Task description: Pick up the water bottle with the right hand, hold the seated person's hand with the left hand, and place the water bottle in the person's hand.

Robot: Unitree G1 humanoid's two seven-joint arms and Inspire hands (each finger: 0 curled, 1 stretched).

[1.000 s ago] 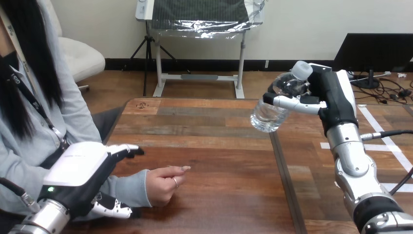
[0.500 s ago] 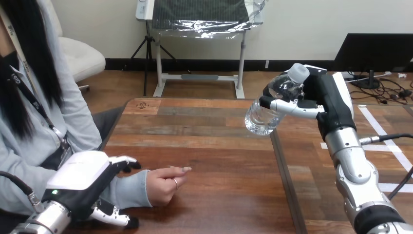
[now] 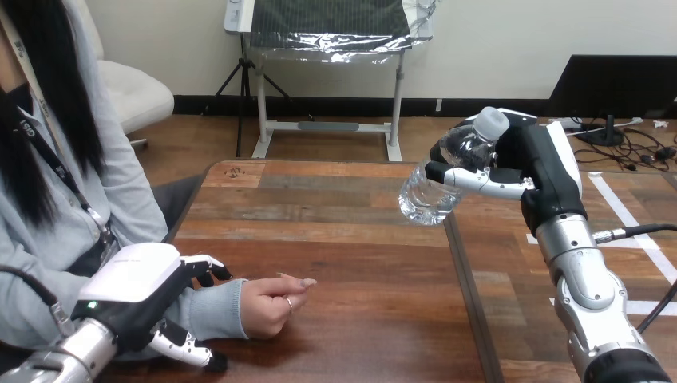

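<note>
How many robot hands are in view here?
2. The left hand sits at lower left at the person's sleeved forearm; the right hand is raised over the table's right side, curled round the water bottle.

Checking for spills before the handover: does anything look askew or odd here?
Only the water bottle: the right robot hand holds it tilted above the table, capped, with no spill visible.

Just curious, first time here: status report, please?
Right hand grips bottle, tilted, above table. Left hand at person's wrist. Person's hand rests on table, apart from bottle.
</note>
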